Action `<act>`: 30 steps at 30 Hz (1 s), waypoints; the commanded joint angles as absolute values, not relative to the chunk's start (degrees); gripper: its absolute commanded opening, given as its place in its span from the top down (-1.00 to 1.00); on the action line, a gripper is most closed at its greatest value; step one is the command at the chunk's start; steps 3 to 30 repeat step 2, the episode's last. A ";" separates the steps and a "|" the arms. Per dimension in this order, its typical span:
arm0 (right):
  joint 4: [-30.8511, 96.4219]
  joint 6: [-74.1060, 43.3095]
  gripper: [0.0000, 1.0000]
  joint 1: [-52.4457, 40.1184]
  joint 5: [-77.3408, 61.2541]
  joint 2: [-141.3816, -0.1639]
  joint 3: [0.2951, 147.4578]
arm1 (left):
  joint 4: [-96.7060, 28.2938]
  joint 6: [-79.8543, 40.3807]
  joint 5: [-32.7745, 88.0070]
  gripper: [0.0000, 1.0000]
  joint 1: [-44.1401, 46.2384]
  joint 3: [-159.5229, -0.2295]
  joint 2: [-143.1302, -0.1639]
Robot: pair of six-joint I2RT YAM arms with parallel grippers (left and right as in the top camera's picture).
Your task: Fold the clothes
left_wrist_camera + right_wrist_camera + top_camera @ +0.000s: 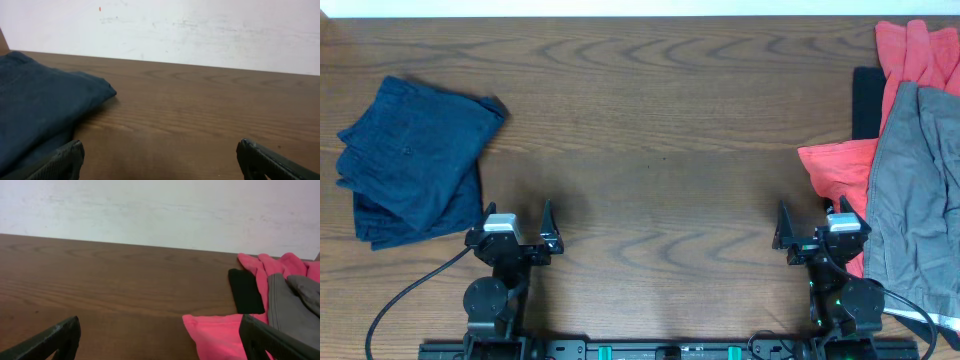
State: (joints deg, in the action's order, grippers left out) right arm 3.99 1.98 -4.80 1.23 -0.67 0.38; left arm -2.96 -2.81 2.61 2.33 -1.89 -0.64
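Observation:
Folded dark navy-blue garments lie stacked at the table's left; they also show in the left wrist view. A red garment and a grey garment lie in a loose pile at the right edge; both show in the right wrist view, red and grey. My left gripper is open and empty, just right of the navy stack. My right gripper is open and empty, next to the red cloth's near corner.
A flat black object lies on the table beside the red garment; it also shows in the right wrist view. A white wall runs behind the wooden table. A cable trails from the left gripper.

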 commanded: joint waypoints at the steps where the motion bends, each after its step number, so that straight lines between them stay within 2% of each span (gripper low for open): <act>1: 4.16 2.63 -0.99 -4.89 1.06 -0.27 0.30 | -3.77 -3.07 2.55 -0.96 2.04 -0.23 -0.23; 30: 4.16 2.63 -0.98 -4.89 1.06 -0.27 0.32 | -3.79 -3.09 2.55 -0.96 2.04 -0.23 -0.23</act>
